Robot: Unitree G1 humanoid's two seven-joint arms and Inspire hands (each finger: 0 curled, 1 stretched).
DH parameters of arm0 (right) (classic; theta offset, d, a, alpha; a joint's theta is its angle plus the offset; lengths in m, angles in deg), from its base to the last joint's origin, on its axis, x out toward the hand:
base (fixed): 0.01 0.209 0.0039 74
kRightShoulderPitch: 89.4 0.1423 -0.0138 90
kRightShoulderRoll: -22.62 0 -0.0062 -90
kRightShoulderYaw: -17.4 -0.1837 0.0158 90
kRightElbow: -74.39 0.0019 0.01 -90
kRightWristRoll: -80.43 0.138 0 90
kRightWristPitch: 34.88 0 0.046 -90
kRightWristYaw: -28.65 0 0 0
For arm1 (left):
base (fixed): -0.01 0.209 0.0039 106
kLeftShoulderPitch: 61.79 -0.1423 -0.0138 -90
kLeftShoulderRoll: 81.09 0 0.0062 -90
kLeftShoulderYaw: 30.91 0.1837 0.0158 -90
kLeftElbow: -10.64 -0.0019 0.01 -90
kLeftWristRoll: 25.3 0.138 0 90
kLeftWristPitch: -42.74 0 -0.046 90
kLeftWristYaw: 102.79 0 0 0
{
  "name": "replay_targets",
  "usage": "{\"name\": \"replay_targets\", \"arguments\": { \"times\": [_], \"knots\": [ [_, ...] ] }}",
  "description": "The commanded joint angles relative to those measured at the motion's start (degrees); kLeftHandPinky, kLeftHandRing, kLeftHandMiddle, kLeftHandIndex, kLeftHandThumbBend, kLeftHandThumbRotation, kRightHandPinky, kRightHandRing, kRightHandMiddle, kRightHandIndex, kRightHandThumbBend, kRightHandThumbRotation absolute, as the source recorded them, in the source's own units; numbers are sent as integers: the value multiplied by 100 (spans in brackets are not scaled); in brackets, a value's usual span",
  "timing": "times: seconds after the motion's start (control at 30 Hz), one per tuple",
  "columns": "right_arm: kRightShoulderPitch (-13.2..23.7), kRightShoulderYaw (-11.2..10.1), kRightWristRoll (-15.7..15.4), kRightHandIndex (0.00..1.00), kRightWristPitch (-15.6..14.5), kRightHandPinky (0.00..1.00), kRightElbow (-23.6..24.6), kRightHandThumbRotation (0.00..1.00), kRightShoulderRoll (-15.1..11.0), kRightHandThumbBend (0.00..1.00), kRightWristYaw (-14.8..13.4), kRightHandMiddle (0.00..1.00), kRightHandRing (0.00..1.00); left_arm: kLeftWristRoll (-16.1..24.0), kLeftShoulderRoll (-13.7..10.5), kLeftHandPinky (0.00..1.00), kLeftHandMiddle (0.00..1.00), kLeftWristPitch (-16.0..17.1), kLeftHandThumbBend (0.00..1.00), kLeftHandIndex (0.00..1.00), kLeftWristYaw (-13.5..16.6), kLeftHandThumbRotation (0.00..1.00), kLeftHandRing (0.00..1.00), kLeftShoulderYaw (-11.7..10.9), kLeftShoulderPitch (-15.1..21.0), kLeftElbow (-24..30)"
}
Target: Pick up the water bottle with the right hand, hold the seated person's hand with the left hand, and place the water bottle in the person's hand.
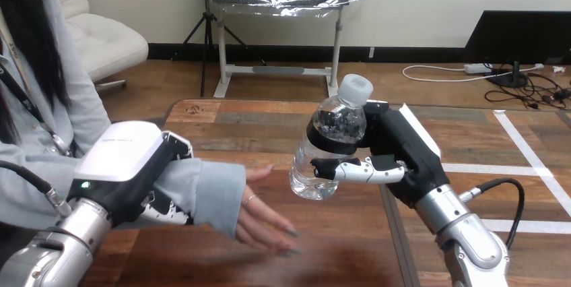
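Over the table (256,122), my right hand (398,144) grips the bottle (337,122); left hand (128,166) wraps the person's wrist (205,193), fingertips hidden.

Wooden plank table (269,122), brown-toned

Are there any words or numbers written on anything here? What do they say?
White shell of the left hand: a tiny grey line of print, too small to read.
Water bottle, held in the right hand: clear, no label or words to see.
So nothing here can be read.
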Motion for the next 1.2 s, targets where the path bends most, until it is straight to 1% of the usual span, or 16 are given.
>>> {"name": "replay_targets", "arguments": {
  "times": [0.0,0.23,0.47,0.67,0.93,1.17],
  "knots": [
    [691,-50,27,44,281,19,-64,0,87,73,-101,35,25,-226,69,26,34,122,84,35,105,0,28,-245,268,699],
    [738,-22,-36,45,389,20,-276,0,104,73,-96,37,26,-291,92,26,33,95,85,35,84,0,28,-294,240,867],
    [726,5,-130,45,499,21,-369,0,142,74,-125,37,26,-308,113,27,33,60,85,35,46,0,28,-317,222,989],
    [612,81,-171,45,525,22,-242,0,221,75,-111,37,27,-308,129,27,33,22,85,35,12,0,28,-320,214,1057],
    [385,272,-397,44,599,23,45,0,288,76,-200,38,28,-271,155,27,33,20,86,35,28,0,28,-298,226,1072],
    [192,414,-465,44,584,22,350,0,346,78,-234,37,28,-282,194,27,33,7,87,35,5,0,28,-290,235,1114]
  ]
}}
